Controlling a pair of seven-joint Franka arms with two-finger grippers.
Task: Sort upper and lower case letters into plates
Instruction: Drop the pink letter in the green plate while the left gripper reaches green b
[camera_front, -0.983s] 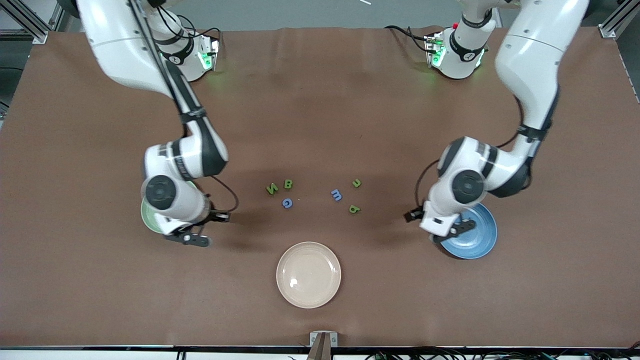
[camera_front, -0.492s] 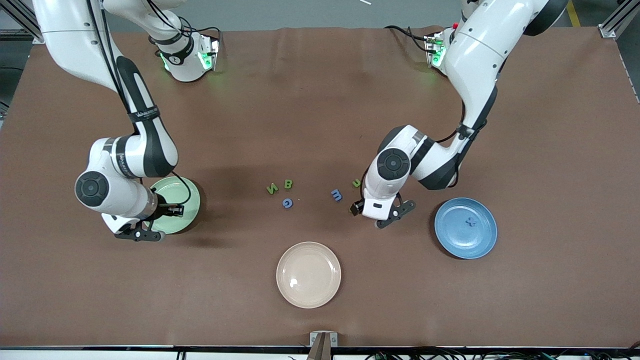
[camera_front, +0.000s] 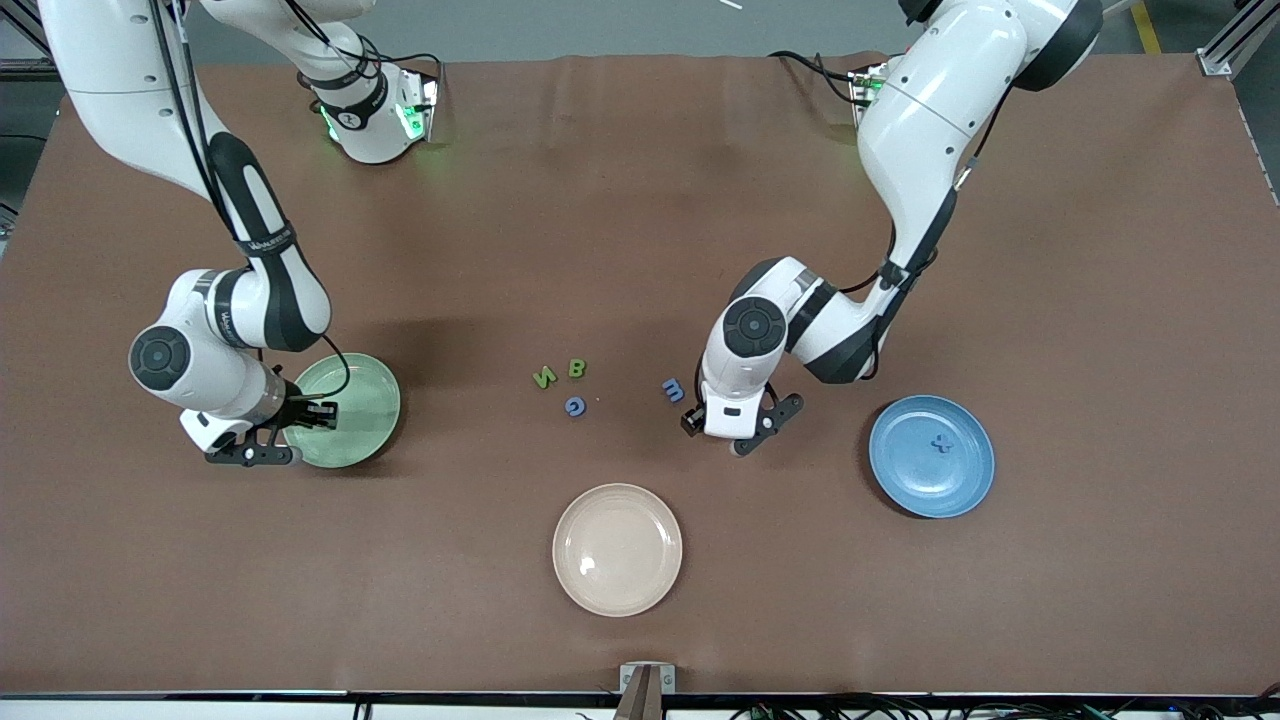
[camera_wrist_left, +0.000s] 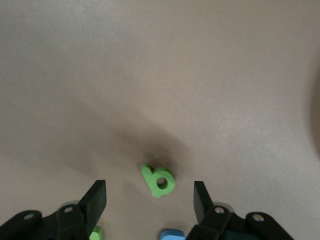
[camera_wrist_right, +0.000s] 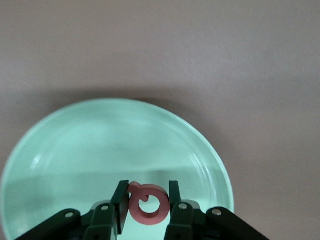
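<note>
My front cam sits high, facing both bases, whole table (camera_front: 640, 620) in frame. My left wrist cam looks down close at a green letter (camera_wrist_left: 159, 181); right wrist cam close over the mint plate (camera_wrist_right: 100, 145), also in front view (camera_front: 365, 400).

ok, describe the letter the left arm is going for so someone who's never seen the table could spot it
Start at the blue plate toward the left arm's end of the table, then go to the loose letters near the table's middle. The left gripper hangs over a small green lowercase b, jaws open either side of it. Its closed round loop with a hole sets it apart from the blue m beside it.
</note>
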